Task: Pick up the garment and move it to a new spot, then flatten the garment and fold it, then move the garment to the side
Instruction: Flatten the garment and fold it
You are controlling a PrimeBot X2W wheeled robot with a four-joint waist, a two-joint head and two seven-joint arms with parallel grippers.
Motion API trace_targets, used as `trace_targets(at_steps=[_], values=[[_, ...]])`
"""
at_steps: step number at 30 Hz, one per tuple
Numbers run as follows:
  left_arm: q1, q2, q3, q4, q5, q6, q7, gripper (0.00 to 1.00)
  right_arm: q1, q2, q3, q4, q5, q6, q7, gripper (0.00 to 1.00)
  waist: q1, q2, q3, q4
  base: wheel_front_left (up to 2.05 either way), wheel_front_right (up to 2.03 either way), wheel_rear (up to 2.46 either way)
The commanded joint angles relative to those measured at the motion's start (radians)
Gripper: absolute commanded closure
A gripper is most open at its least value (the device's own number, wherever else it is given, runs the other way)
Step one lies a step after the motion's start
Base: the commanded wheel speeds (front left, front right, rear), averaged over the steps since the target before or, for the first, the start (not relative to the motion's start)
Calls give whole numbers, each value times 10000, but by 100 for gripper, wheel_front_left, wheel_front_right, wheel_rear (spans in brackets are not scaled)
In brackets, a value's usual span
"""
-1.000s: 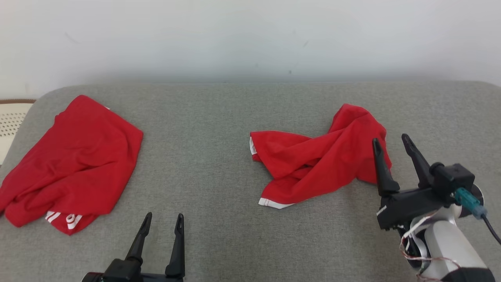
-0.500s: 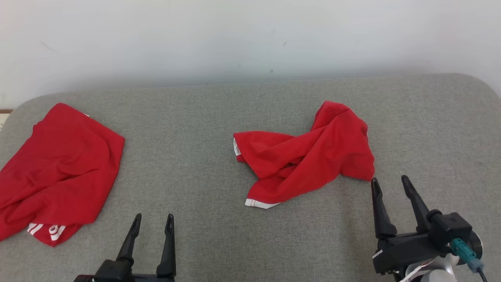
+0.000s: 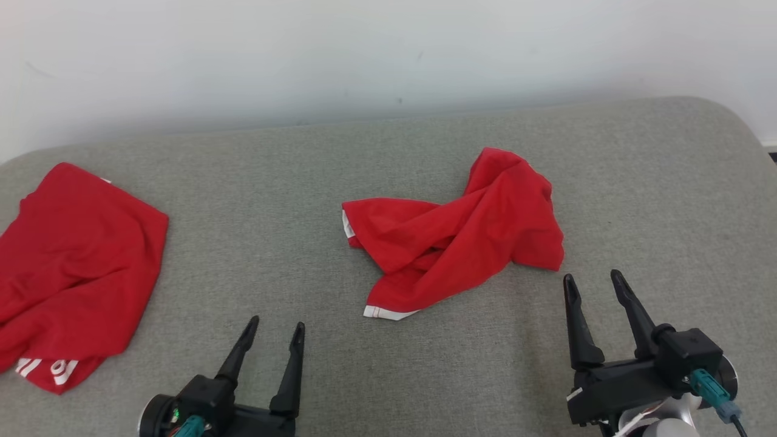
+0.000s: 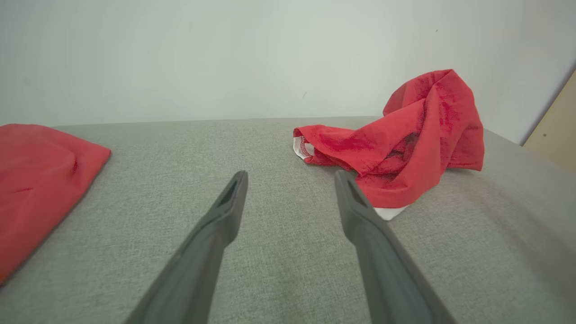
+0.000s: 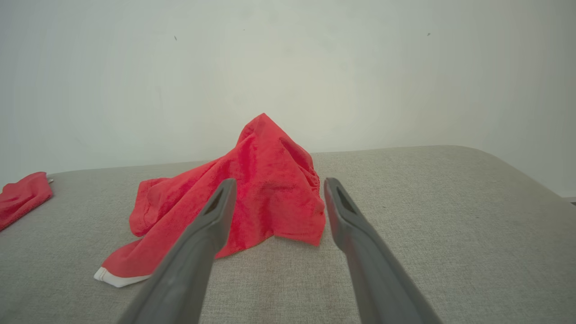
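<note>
You are looking down on a wide grey upholstered surface (image 3: pixel 255 200) with rounded corners, spanning the head view from side to side. A plain pale wall (image 3: pixel 388 48) stands behind it.

At your far left lies a second red garment (image 3: pixel 73 267), spread fairly flat, with white lettering at its near corner. The picture's edge cuts off its left side.

Near the middle of the surface, a little toward your right, lies the crumpled red garment (image 3: pixel 461 237) — bunched and twisted, rising to a ridge at its far right end. It lies apart from both grippers.

Your right gripper (image 3: pixel 592 276) sits at the lower right, just on the near side of that garment's right corner. Its two dark fingers are spread wide, holding nothing, and point away from you.

Your left gripper (image 3: pixel 277 323) sits at the lower left over bare grey fabric, between the two garments — also spread wide and holding nothing.

A white hem (image 3: pixel 388 313) shows at the crumpled garment's near corner.

A small teal plug (image 3: pixel 707 388) sits on your right wrist.
</note>
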Motion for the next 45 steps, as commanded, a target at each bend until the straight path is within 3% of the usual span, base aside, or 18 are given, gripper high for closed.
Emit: trace_targets(at_steps=[1, 11, 19, 27, 28, 29, 30, 31, 37, 45], values=[[-171, 6, -42, 142, -95, -81, -43, 0, -84, 11, 66, 19, 76, 4, -14, 0, 1, 0, 105, -164, 0, 0, 0], [-1711, 12, -948, 2676, -167, -729, -37, 0, -633, 0, 459, 292, -33, 4, -155, 0, 1, 0, 617, -1164, 0, 0, 0], [-2644, 69, -1257, 4137, -18, -801, -40, 0, -900, 135, 603, 653, 77, 4, -363, 0, 1, 0, 925, -1913, 0, 0, 0], [-3297, 107, -1411, 5384, 10, -828, -29, 0, -974, 233, 623, 866, 110, 4, -490, 0, 1, 0, 997, -2236, 0, 0, 0], [-3354, 98, -1439, 5353, -4, -843, -29, 18, -963, 238, 607, 875, 108, 4, -504, 0, 1, 0, 991, -2240, 0, 0, 0], [-3373, 89, -1457, 5320, -27, -845, -29, 84, -952, 244, 591, 881, 108, 4, -513, 0, 1, 0, 979, -2235, 0, 0, 0], [-3373, 89, -1457, 5320, -27, -845, -29, 84, -952, 244, 591, 881, 108, 4, -513, 0, 1, 0, 979, -2235, 0, 0, 0], [-3376, 80, -1492, 5296, -45, -850, -29, 100, -924, 240, 553, 888, 105, 4, -522, 0, 1, 0, 956, -2204, 0, 0, 0], [-3085, 54, -1629, 4889, -22, -685, -34, 100, -780, 221, 503, 988, 57, 4, -543, 0, 1, 0, 695, -1837, 0, 0, 0], [-1909, 67, -1644, 3372, -246, -323, -40, 100, -437, 143, 316, 1148, 95, 4, -543, 0, 1, 0, -34, -788, 0, 0, 0]])
